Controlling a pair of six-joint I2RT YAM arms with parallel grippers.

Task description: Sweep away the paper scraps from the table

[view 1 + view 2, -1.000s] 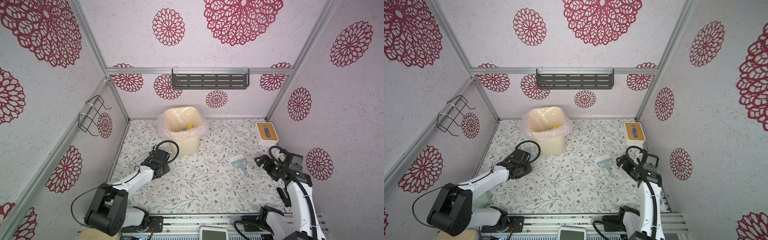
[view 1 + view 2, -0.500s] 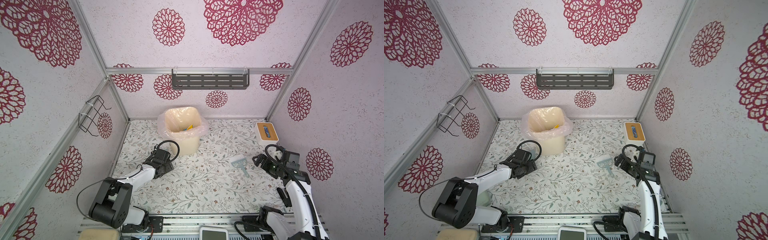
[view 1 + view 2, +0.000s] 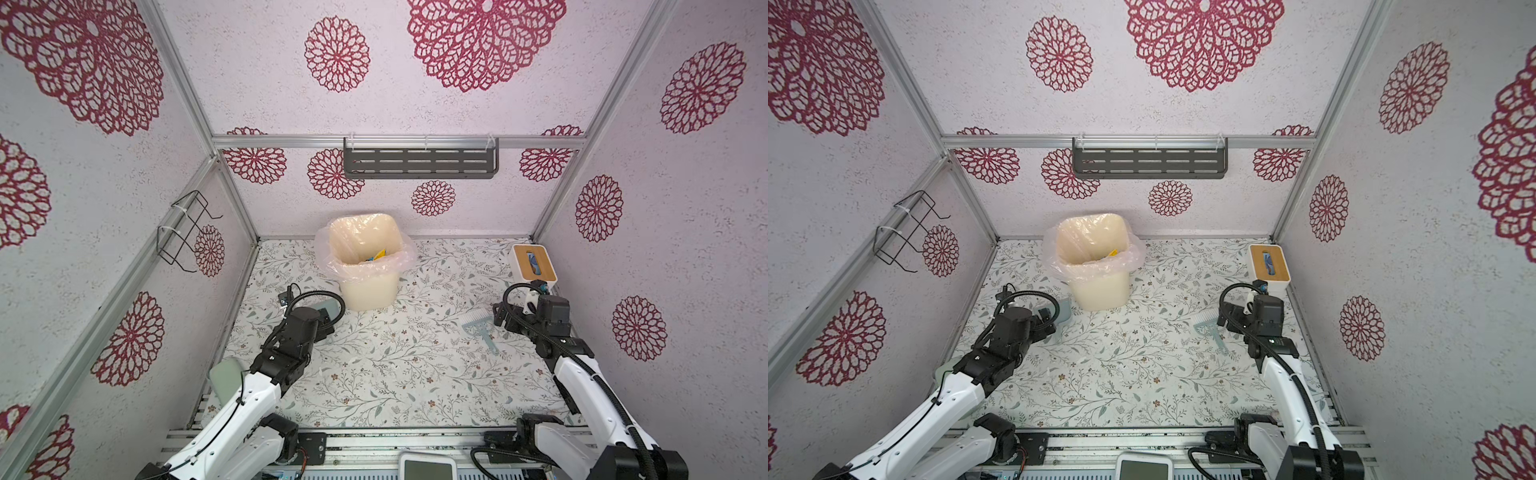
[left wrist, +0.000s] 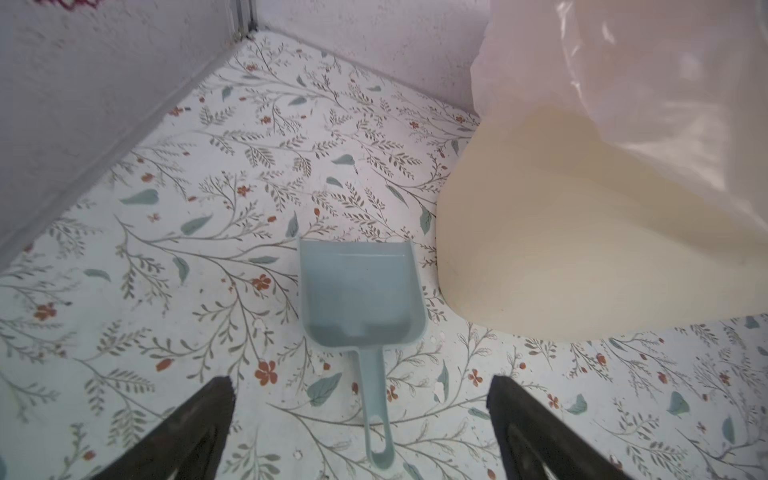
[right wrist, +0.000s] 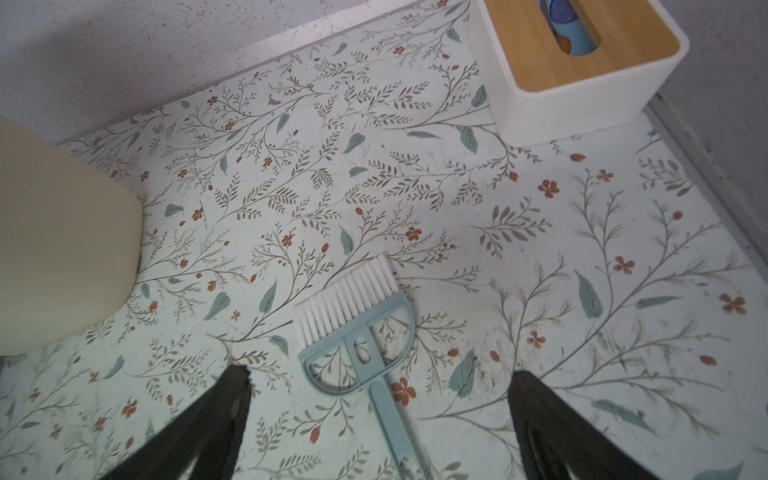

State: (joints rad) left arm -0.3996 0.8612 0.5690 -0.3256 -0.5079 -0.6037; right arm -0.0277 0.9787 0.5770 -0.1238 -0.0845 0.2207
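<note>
The paper scraps (image 3: pixel 376 257) are seen as yellow and blue bits inside the cream bin (image 3: pixel 365 286), which is lined with a clear plastic bag (image 3: pixel 405 253). The bin is stood on the table (image 3: pixel 395 374) just beyond the left claw (image 4: pixel 359 385), on the side toward the right claw. How many bits lie in the bin cannot be told.

In the left wrist view the left claw is shown released, its two dark fingers (image 4: pixel 208 415) spread wide above the table. The pale blue dustpan (image 4: pixel 357 291) is laid flat ahead of this claw. Its scoop is pointed away from the fingertips and its handle reaches back into the gap between them, touched by neither finger. The bin's wall is found just beside the scoop.

The right claw (image 5: pixel 381 376) is likewise shown released, with nothing grasped. The small blue brush (image 5: pixel 357 328) is laid on the table between and just ahead of its fingertips. Its white bristles are turned away from the claw and its handle runs back between the fingers without contact. A white tissue box (image 5: pixel 582 75) with a wooden lid is placed farther ahead of the right claw, near the side wall.

In both top views the two claws are seen well apart, with the patterned table between them.
</note>
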